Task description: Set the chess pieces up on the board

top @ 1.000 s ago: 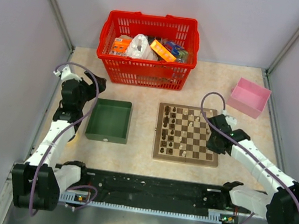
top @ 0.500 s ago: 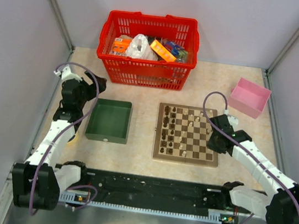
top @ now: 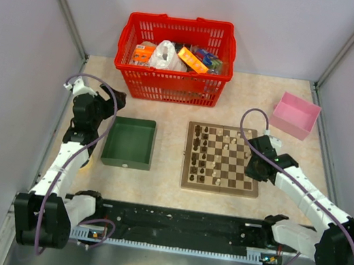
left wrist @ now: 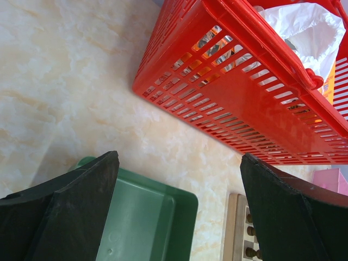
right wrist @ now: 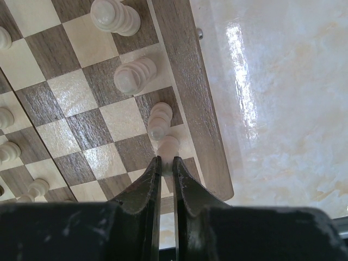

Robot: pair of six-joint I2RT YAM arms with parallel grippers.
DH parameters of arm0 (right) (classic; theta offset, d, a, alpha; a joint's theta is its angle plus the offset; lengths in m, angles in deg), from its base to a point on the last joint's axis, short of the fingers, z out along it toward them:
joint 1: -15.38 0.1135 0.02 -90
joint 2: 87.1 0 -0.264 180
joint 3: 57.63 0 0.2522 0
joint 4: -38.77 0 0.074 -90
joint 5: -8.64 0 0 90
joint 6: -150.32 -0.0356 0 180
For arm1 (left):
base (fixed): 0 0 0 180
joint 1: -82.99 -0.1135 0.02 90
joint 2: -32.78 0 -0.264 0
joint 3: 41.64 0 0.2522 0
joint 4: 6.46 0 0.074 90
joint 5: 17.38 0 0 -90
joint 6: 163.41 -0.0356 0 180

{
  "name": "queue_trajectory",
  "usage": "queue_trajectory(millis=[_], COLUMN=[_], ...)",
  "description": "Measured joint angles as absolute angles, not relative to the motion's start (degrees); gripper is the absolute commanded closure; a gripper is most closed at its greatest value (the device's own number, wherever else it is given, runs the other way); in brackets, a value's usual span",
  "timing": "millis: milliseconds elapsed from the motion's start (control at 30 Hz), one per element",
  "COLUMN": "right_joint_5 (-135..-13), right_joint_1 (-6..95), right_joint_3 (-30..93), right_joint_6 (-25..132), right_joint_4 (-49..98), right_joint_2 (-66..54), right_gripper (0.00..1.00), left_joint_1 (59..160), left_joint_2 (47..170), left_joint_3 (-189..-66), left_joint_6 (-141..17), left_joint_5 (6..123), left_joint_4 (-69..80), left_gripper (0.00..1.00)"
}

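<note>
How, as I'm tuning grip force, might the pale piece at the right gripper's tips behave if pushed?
The pale piece looks tall over a narrow base, so it probably tips easily. Its rounded wood would likely roll once down; the glossy board may let it slide.

Left claw [left wrist: 178,156] wide apart (arm folded upright); right claw [right wrist: 166,159] nearly closed, arm outstretched

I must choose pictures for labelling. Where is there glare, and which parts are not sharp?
Right wrist view: a bright glare streak on the table beside the board, whose squares also shine; top view: even light, chess pieces too small to tell apart; left wrist view: the left tool is dark, with little detail.
</note>
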State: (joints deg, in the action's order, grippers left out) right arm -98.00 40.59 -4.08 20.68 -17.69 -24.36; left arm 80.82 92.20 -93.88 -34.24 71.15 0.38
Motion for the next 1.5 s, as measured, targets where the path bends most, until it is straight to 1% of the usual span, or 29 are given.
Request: queue_trajectory(millis=[167, 800, 967, 1100, 1133, 1200, 1400, 1500], right_joint_5=[-98.02, -98.02, -98.0, -97.96, -97.98, -98.0, -98.0, -98.0], right_joint_1=[40.59, 40.59, 40.59, 40.59, 40.59, 40.59, 40.59, 40.59], right_joint_3=[-4.08, -4.06, -4.06, -4.06, -4.06, -4.06, -4.06, -4.06], right_joint_6=[20.64, 20.2, 20.24, 20.26, 20.26, 20.29, 20.51, 20.72], right_joint_4=[-17.8, -19.15, -19.13, -19.13, -19.15, -19.15, -19.11, -19.07], right_joint_2=[-24.47, -24.9, -24.88, -24.86, -24.84, -24.77, -24.77, -24.77], right_gripper=[1.0, 1.0, 0.88, 0.82, 0.78, 0.76, 0.77, 0.84], left_joint_1=[80.82, 80.82, 80.82, 80.82, 80.82, 80.82, 80.82, 80.82], left_joint_2=[92.2, 92.2, 92.2, 92.2, 92.2, 92.2, 92.2, 92.2], left_joint_3=[-93.88, -93.86, -93.86, -93.86, -93.86, -93.86, -93.86, -93.86], left_joint_6=[-34.26, -34.24, -34.24, -34.24, -34.24, -34.24, -34.08, -34.06], left_joint_5=[71.15, 71.15, 71.13, 71.13, 71.13, 71.13, 71.1, 70.93], left_joint_4=[0.38, 0.36, 0.36, 0.36, 0.34, 0.32, 0.12, -0.1], left_gripper=[0.01, 0.01, 0.01, 0.01, 0.01, 0.01, 0.01, 0.01])
